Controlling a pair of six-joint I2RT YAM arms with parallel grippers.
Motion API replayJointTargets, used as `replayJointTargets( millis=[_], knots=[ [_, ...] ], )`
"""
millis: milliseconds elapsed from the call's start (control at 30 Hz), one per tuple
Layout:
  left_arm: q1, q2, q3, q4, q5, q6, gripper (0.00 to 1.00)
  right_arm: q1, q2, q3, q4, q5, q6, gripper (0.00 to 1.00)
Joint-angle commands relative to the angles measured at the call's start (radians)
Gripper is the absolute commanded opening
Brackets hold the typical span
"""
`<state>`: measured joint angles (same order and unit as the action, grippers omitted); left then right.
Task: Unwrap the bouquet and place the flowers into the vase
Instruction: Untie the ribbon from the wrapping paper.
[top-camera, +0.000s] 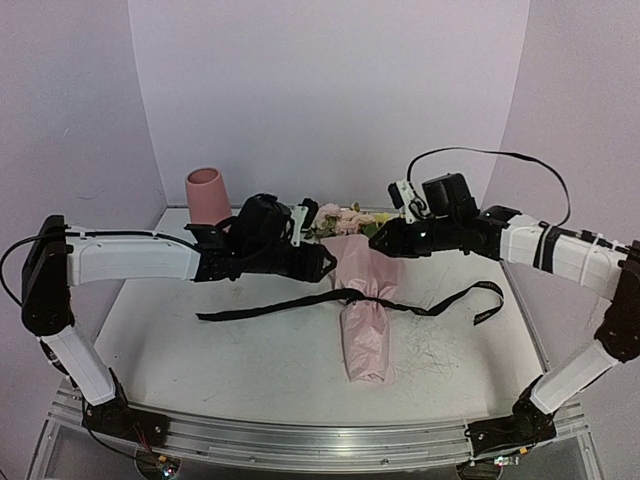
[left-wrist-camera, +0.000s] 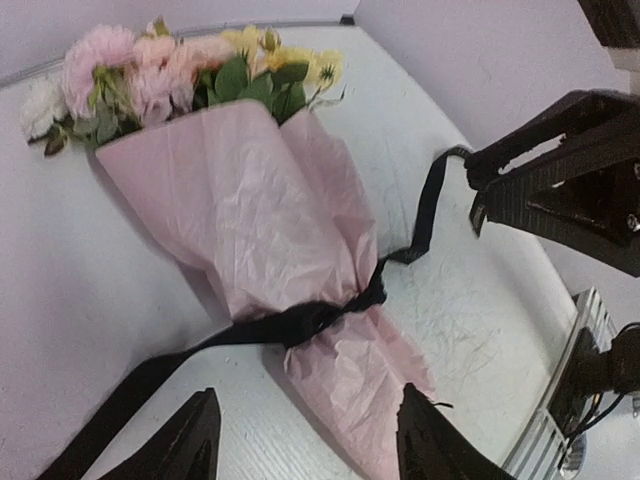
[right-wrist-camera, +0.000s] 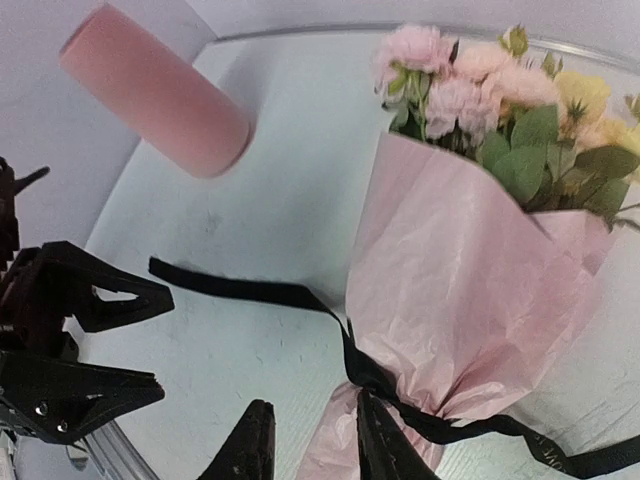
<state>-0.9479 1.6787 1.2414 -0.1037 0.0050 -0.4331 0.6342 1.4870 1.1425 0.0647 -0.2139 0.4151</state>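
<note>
The bouquet (top-camera: 364, 300) lies on the table, still rolled in its crinkled pink paper (left-wrist-camera: 250, 210). A black ribbon (top-camera: 270, 306) is knotted round its narrow waist, with one tail trailing to each side. The flowers (top-camera: 345, 218) stick out at the far end, pink, cream and yellow (right-wrist-camera: 470, 80). The pink vase (top-camera: 207, 195) stands upright at the back left. My left gripper (left-wrist-camera: 305, 440) hovers open near the paper's narrow waist. My right gripper (right-wrist-camera: 312, 445) is open with a narrower gap, both fingertips clear of the ribbon knot (right-wrist-camera: 395, 395).
The two grippers face each other over the bouquet, close together, left (top-camera: 328, 262) and right (top-camera: 378, 240). White walls close the back and sides. The right ribbon tail (top-camera: 470, 300) runs towards the table's right edge. A metal rail (top-camera: 300, 440) marks the near edge.
</note>
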Motion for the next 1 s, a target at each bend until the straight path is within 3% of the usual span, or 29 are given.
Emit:
replayJointTargets(
  millis=[0,100,267,367,467,667,800,867,967],
  knots=[
    [-0.002,-0.037,0.013,0.163,-0.099,-0.029,0.72,0.005,0.014,0.006,0.067,0.075,0.038,0.34],
    [0.004,-0.006,-0.001,0.170,-0.195,-0.111,0.97,0.003,0.093,0.043,0.032,-0.022,0.028,0.35],
    [0.049,0.048,0.034,0.150,-0.094,-0.159,0.99,0.002,0.101,0.035,0.034,-0.061,0.031,0.36],
    [0.052,0.109,0.074,0.129,0.037,-0.128,0.96,0.002,0.116,0.018,0.025,-0.041,0.021,0.36],
    [0.052,0.177,0.141,0.072,0.149,-0.112,0.85,0.003,0.138,-0.006,0.019,-0.075,0.043,0.36],
    [0.052,0.280,0.203,-0.009,0.287,-0.136,0.70,0.003,0.166,-0.042,-0.007,-0.024,0.073,0.34],
    [0.051,0.307,0.199,-0.017,0.330,-0.174,0.66,0.003,0.181,-0.045,-0.037,0.000,0.087,0.28],
    [0.048,0.320,0.199,-0.018,0.346,-0.185,0.63,0.003,0.193,-0.046,-0.046,0.000,0.088,0.18],
    [0.047,0.337,0.206,-0.020,0.356,-0.200,0.61,0.004,0.213,-0.041,-0.059,-0.009,0.085,0.15]
  ],
)
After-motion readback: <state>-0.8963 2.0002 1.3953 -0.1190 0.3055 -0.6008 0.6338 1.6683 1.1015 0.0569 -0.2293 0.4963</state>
